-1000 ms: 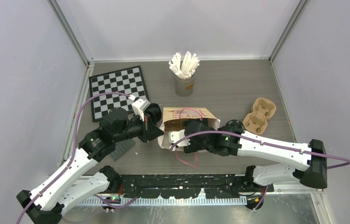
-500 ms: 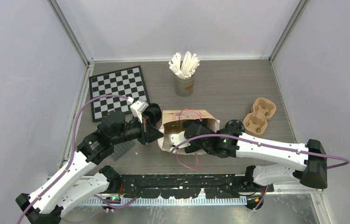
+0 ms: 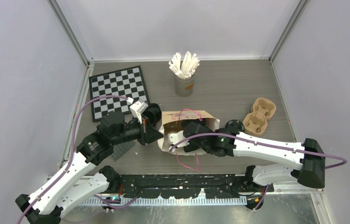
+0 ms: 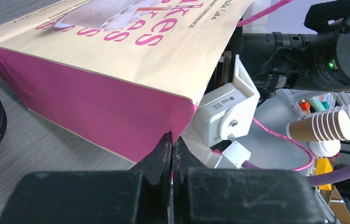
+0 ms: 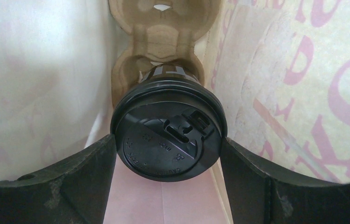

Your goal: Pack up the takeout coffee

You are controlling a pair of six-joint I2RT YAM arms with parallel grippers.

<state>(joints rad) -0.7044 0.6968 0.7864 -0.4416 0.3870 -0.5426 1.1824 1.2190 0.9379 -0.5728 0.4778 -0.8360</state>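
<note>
**Top external view.** The pink paper bag (image 3: 200,116) sits at mid-table with its mouth open. The left gripper (image 3: 156,135) is at the bag's left edge, with its jaws together on the paper. The right arm (image 3: 261,147) reaches into the mouth from the bag's right side, and its gripper is hidden inside the bag. A grey cup of white sticks (image 3: 184,84) stands behind the bag. A checkerboard (image 3: 118,88) lies behind and to the left of the bag. A brown pulp carrier (image 3: 260,114) lies to the bag's right, apart from it.

**Left wrist view.** The left gripper's fingers are pressed together on the corner of the bag's magenta side panel. The bag's cream printed face slopes away above that corner. A pink cord handle (image 4: 282,142) hangs beside the bag's open end.

**Right wrist view.** This view shows the bag's interior. The coffee cup (image 5: 167,130) is inside the bag with its black lid toward the camera. Its body lies against the near pocket of a second pulp carrier (image 5: 161,42), which sits deeper in the bag. It cannot be told whether the cup is seated in that pocket. The right gripper (image 5: 168,140) stands wide, with one finger against each side of the lid rim, clamped on the cup.
</note>
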